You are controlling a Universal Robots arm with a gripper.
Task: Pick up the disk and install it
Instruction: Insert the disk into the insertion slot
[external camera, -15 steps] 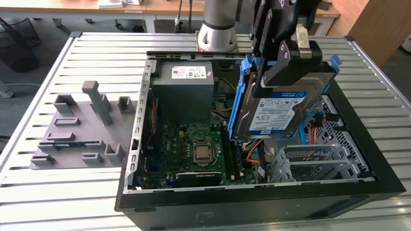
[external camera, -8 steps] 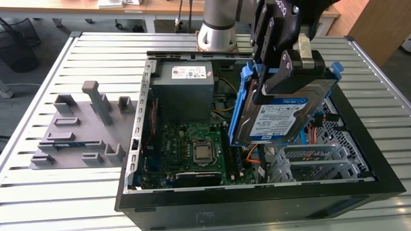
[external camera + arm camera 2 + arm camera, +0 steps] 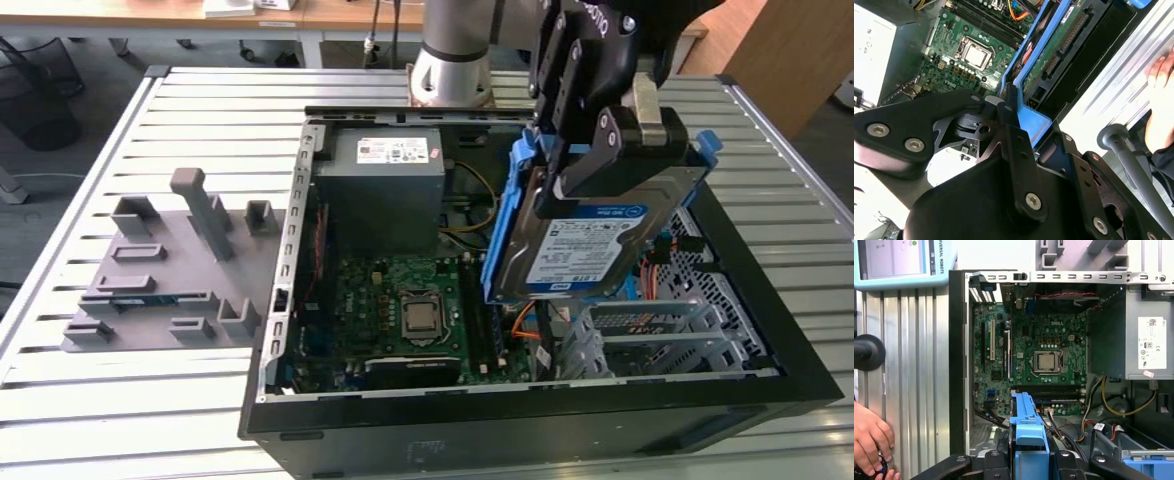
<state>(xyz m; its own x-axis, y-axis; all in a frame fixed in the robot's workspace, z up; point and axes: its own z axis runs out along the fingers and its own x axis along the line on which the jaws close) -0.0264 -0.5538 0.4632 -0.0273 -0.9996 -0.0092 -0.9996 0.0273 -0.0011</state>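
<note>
Pincer (image 3: 630, 150) clamped on disk (image 3: 587, 245) (tilted above case (image 3: 534, 415))

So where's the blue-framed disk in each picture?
Exterior view: the disk hangs tilted in the hand, over the open case.
Second wrist view: its blue frame, beside the silver chip.
First wrist view: its blue edge, between hand and chip.
Shared landmark: the silver chip.

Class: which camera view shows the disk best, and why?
The exterior view: the disk shows its labelled face and blue frame, clamped by the gripper above the open computer case. In the second wrist view the disk shows its blue frame edge-on; in the first wrist view the disk is end-on, mostly frame.
</note>
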